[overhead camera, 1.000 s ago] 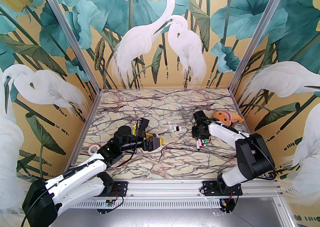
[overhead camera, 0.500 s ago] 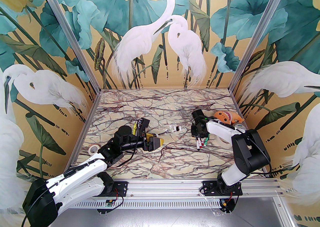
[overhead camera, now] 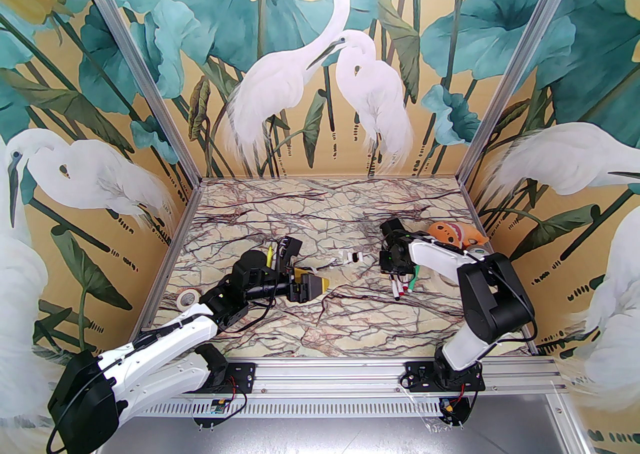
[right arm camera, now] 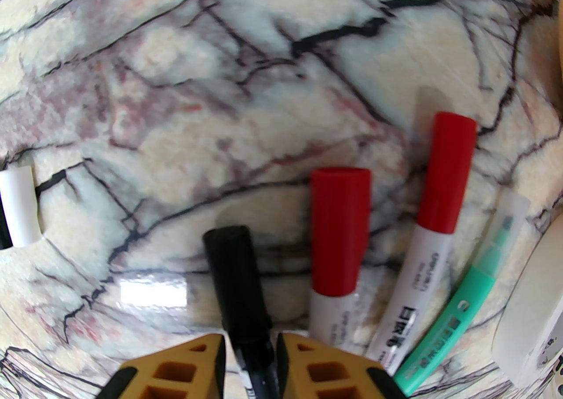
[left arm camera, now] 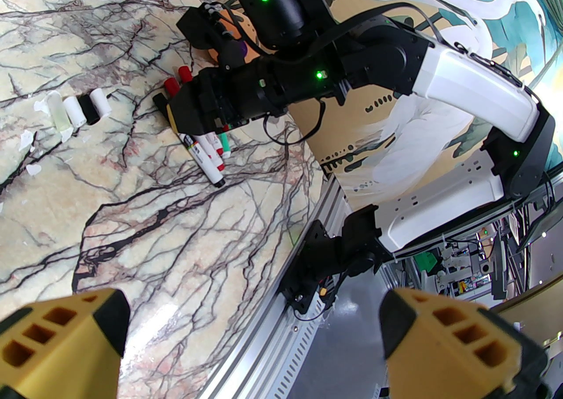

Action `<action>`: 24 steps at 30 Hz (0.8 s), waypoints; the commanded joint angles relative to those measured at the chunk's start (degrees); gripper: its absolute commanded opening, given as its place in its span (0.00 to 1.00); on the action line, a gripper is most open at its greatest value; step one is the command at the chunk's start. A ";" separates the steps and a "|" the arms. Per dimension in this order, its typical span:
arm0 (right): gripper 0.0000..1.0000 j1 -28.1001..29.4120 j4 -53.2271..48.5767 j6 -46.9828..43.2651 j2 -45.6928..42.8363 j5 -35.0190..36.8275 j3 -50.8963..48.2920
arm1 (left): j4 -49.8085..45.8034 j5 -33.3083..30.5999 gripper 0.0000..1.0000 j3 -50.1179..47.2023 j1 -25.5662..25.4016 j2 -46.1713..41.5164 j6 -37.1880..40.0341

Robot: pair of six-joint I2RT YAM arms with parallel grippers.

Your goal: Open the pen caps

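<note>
Several markers lie side by side on the marble table (overhead camera: 320,332) under my right gripper (overhead camera: 392,276). In the right wrist view my right gripper (right arm camera: 250,366) is shut on the barrel of a marker with a black cap (right arm camera: 233,261). Beside it lie two markers with red caps (right arm camera: 341,230) (right arm camera: 446,173) and a green pen with a clear cap (right arm camera: 506,221). Loose white and black caps (overhead camera: 351,257) (left arm camera: 88,109) lie in a row left of the markers. My left gripper (overhead camera: 312,287) (left arm camera: 259,344) hovers open near the table's middle, holding nothing.
An orange plush toy (overhead camera: 450,234) and a tape roll (overhead camera: 477,253) (right arm camera: 534,300) sit just right of the markers. Another tape roll (overhead camera: 186,298) lies at the left edge. A yellow pen (overhead camera: 270,254) lies behind the left arm. White paper scraps (left arm camera: 28,142) dot the marble.
The right arm has shifted a little to the left and away over the markers. The left arm's upper joints have moved slightly; its gripper stays open in place.
</note>
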 commanded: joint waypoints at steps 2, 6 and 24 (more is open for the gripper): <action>0.29 1.30 0.18 -0.04 2.78 0.69 2.38 | 0.99 1.26 0.99 0.97 -0.06 0.05 -0.28; 0.29 2.18 0.41 -0.01 4.20 1.37 3.20 | 0.96 1.11 0.99 0.59 -0.01 -0.13 -0.37; 0.22 4.44 5.14 7.19 -22.49 -7.27 -3.92 | 13.45 -0.39 1.00 -3.48 -1.06 6.73 -7.86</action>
